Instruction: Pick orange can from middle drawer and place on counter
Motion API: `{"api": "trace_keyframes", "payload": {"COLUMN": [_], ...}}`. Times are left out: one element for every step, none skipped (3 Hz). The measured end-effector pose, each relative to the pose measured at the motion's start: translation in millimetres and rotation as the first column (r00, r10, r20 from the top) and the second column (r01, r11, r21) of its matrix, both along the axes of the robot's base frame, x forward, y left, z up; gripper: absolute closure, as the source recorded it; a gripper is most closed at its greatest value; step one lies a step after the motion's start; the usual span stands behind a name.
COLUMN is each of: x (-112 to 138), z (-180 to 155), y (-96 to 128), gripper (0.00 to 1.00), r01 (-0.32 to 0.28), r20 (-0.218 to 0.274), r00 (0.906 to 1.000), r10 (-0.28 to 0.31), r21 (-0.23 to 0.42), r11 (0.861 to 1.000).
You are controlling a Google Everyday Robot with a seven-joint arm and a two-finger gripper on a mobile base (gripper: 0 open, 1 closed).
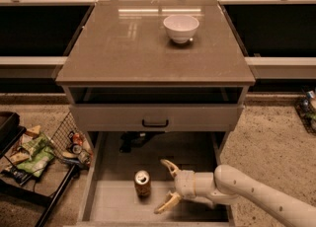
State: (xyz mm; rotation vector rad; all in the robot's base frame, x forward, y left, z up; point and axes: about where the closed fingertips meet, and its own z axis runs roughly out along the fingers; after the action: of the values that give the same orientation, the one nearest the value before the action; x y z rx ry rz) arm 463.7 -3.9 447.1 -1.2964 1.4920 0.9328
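The orange can stands upright on the pale floor of the open middle drawer, left of centre, silver top up. My gripper is inside the drawer just right of the can, fingers spread wide open and pointing left at it, not touching it. The white arm reaches in from the lower right. The counter is the glossy grey-brown slab on top of the cabinet.
A white bowl sits on the counter at the back right. The grey drawer front with a black handle is above the open drawer. A wire basket with snack bags stands on the floor at the left.
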Motion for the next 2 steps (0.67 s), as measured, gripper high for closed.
{"api": "trace_keyframes", "payload": {"x": [15.2, 14.2], "z": [-11.6, -21.5], "y": [23.9, 50.8], "gripper": [0.0, 0.0], "r01": [-0.022, -0.041], "r20": [0.004, -0.025], "r00": [0.9997, 0.9988], "r10": [0.022, 0.042], "r21": [0.018, 0.049], "r11": [1.0, 0.998]}}
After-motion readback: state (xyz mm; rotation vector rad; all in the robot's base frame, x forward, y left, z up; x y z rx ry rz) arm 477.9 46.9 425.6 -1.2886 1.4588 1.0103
